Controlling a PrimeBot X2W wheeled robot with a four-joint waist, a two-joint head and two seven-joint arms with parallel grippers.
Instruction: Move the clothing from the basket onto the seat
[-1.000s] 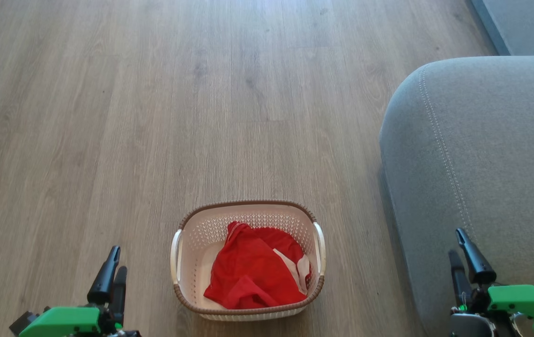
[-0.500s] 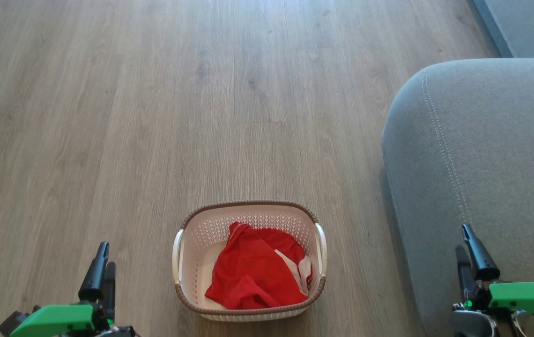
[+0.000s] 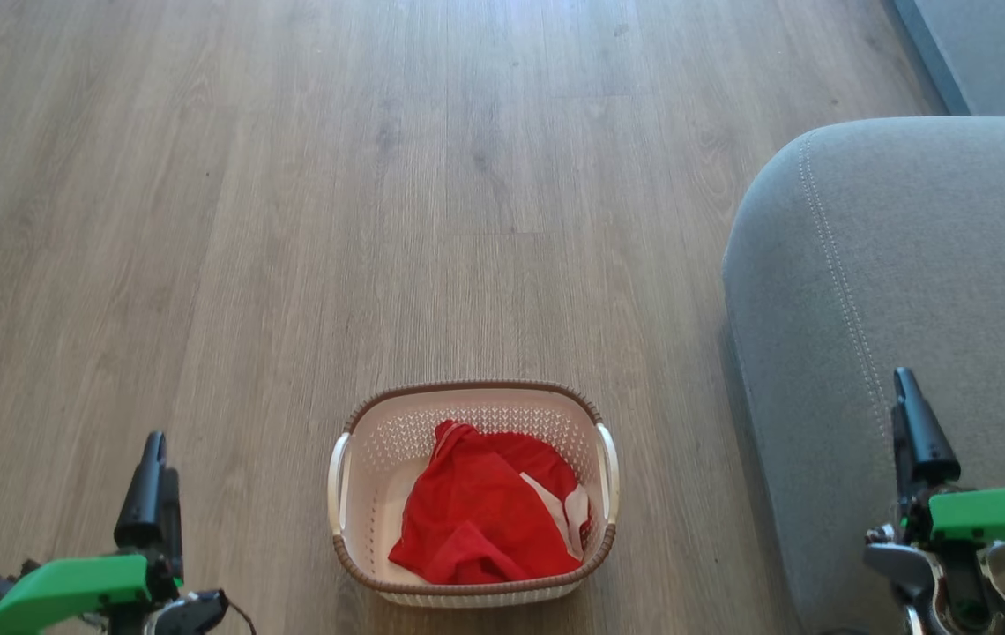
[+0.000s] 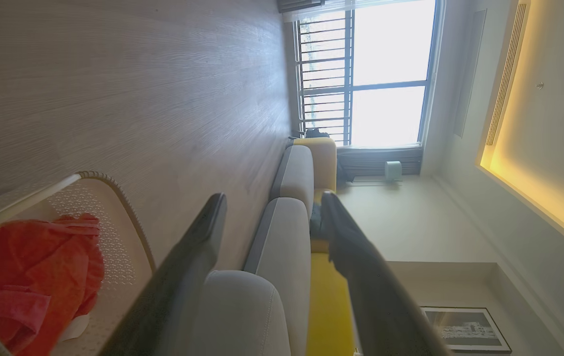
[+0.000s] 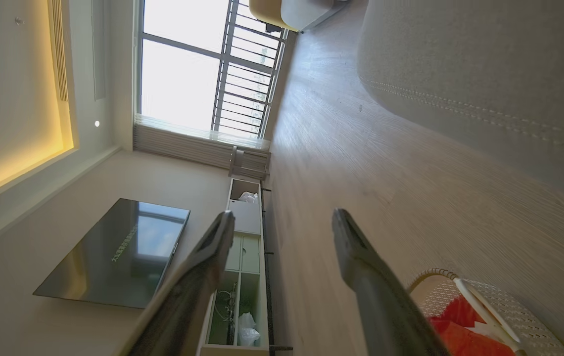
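Observation:
The cream basket (image 3: 476, 386) stands on the wood floor near the bottom centre of the head view, with the red clothing (image 3: 480, 516) bunched inside and a white panel showing at its right. The grey seat (image 3: 908, 265) rises just right of it. My left gripper (image 3: 159, 454) hangs open left of the basket, apart from it. My right gripper (image 3: 905, 388) is open over the seat's front edge. The left wrist view shows the open left gripper (image 4: 273, 198), the basket (image 4: 114, 198) and clothing (image 4: 29, 267). In the right wrist view the open right gripper (image 5: 284, 215) has the basket (image 5: 490, 296) at lower right.
Bare wood floor (image 3: 291, 220) stretches ahead and to the left of the basket. A second grey cushion (image 3: 987, 53) sits at the top right. Across the room stand a dark TV (image 5: 114, 252), a low cabinet (image 5: 242, 277) and a bright window (image 4: 386, 74).
The left gripper has drifted left, farther from the basket. The right gripper has moved up the view over the seat. The camera has shifted slightly; basket and clothing lie unmoved.

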